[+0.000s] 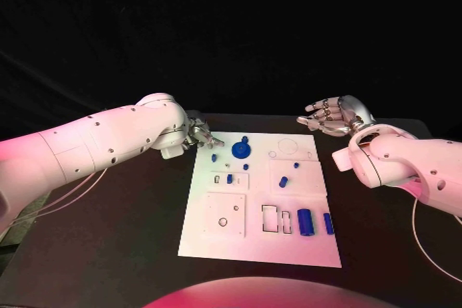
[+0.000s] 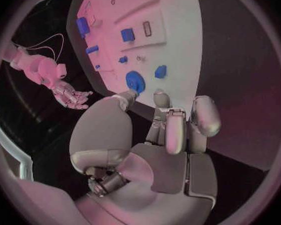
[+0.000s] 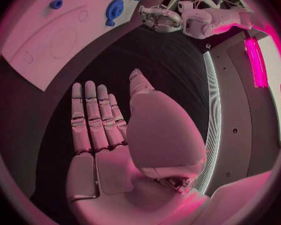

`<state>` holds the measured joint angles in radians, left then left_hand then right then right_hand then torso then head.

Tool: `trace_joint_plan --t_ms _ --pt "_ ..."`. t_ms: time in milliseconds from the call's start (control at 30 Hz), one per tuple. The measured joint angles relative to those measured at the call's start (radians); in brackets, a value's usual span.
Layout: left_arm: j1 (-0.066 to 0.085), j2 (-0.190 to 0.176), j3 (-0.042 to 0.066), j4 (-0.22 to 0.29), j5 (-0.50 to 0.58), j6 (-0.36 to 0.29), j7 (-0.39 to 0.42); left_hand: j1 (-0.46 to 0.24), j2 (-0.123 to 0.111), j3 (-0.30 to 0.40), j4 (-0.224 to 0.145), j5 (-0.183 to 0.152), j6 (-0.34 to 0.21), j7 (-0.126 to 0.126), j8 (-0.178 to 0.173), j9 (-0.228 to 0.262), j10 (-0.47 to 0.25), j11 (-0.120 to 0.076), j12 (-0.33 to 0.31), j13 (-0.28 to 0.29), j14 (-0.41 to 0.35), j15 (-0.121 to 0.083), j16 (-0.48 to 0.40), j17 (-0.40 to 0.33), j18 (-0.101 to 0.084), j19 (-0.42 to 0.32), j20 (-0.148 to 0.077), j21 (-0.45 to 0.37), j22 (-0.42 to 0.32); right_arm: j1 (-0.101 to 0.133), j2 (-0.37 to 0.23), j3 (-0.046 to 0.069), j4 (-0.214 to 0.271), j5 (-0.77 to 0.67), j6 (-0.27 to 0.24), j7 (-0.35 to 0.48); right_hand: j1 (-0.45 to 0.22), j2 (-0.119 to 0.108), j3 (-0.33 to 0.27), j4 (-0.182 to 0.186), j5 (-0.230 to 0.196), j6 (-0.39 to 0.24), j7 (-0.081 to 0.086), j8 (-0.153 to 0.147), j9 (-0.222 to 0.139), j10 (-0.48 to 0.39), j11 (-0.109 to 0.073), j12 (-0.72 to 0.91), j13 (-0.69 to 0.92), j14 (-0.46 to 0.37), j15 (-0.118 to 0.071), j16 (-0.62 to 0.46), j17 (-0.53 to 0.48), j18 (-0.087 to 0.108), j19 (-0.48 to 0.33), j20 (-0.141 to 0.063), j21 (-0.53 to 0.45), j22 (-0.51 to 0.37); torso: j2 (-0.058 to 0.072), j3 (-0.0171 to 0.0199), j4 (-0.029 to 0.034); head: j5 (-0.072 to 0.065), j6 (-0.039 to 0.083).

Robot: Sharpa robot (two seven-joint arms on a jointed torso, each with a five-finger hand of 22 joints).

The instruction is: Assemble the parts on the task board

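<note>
The white rectangular task board (image 1: 260, 248) lies on the black counter (image 1: 115, 254) with its long axis running away from the robot. At its near end a blue ribbed cylinder (image 1: 305, 221) and a slimmer blue bar (image 1: 328, 223) lie side by side, both pointing lengthwise along the board. Mid-board sits a small blue oval peg (image 1: 283, 182), slightly tilted. Farther off stands a round blue gear-like disc (image 1: 242, 148). Beside the far left corner the left hand (image 1: 200, 135) hovers, fingers curled, holding nothing visible. Past the far right corner the right hand (image 1: 332, 115) is open, fingers spread, empty.
</note>
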<state>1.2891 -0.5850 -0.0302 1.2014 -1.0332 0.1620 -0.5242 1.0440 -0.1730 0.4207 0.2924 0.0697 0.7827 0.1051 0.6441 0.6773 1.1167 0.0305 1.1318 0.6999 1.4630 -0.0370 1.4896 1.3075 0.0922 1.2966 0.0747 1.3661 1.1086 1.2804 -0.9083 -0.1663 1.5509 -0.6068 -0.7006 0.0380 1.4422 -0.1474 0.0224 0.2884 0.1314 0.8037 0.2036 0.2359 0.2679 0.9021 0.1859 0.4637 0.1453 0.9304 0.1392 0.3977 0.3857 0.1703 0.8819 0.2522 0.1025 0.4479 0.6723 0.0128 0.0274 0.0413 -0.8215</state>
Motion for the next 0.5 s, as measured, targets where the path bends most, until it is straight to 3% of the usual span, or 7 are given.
trace_joint_plan --t_ms 500 --pt "-0.001 0.032 -0.014 -0.06 -0.029 0.084 -0.001 0.0 0.0 -0.006 -0.001 0.0 0.0 0.0 0.0 -0.003 -0.004 0.004 0.0 -0.004 0.0 0.0 0.0 0.0 0.0 -0.003 -0.003 0.0 -0.004 0.0 0.001 0.0 0.0 0.001 0.0 0.001 0.0 0.0 0.0 0.0 0.0 0.0 0.0 0.0 -0.001 0.0 0.0 0.004 -0.002 0.0 0.0 0.0 -0.001 0.0 0.0 0.0 0.0 -0.002 -0.001 0.0006 -0.0003 0.003 -0.006"
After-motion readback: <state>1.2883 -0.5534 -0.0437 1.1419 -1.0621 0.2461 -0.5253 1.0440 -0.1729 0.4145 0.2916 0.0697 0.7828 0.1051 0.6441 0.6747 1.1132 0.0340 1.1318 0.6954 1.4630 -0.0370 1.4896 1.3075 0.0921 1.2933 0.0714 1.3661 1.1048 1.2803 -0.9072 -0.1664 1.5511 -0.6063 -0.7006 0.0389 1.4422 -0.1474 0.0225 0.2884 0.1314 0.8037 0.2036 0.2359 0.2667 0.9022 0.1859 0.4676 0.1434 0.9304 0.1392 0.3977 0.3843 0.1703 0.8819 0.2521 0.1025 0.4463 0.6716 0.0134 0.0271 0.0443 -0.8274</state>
